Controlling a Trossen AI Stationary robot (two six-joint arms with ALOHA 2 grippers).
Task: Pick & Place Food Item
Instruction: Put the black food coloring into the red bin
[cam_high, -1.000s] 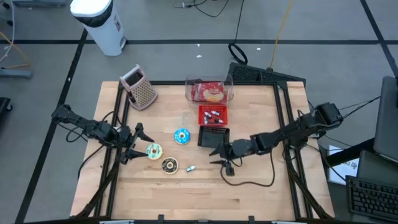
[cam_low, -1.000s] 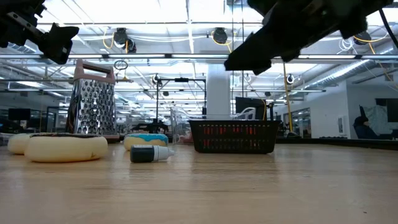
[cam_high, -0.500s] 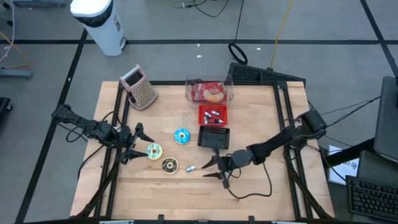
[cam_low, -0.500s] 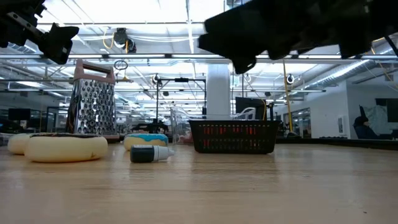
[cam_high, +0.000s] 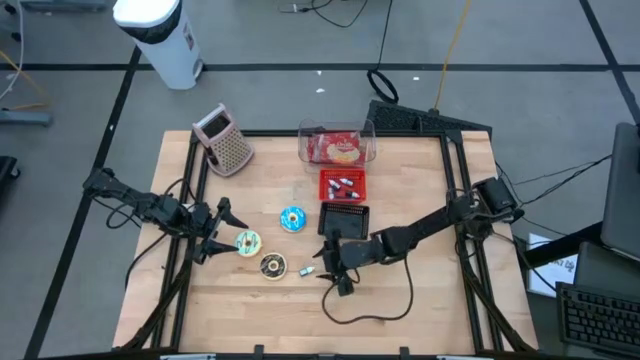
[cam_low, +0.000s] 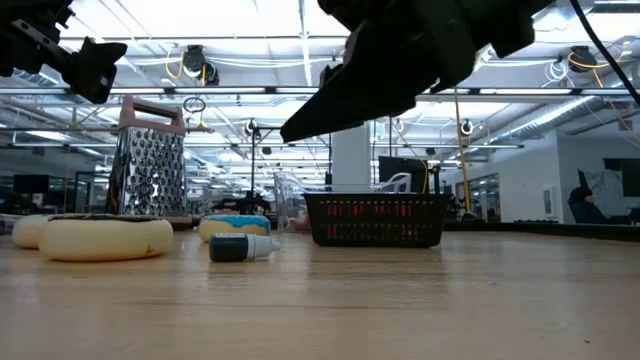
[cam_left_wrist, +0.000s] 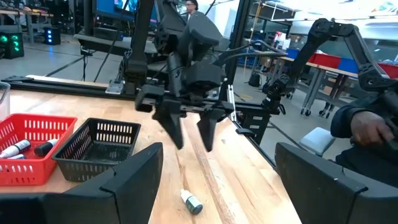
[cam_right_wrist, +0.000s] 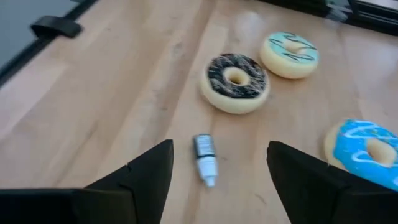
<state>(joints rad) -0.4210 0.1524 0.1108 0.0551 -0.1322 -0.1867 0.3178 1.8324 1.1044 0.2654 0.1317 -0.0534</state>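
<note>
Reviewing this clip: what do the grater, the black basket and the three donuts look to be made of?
Grater: shiny perforated metal, likely steel, with a pinkish handle that looks plastic. Black basket: matte moulded plastic, judging by its uniform slatted walls. Chocolate-iced donut, teal-iced donut and blue-iced donut: smooth, even, slightly glossy surfaces suggest foam or plastic replicas, though that stays uncertain.

In the right wrist view, the blue-iced donut (cam_right_wrist: 368, 151) is cut off by the picture's edge. In the low view, a chocolate-topped donut (cam_low: 107, 236) partly hides another.
</note>
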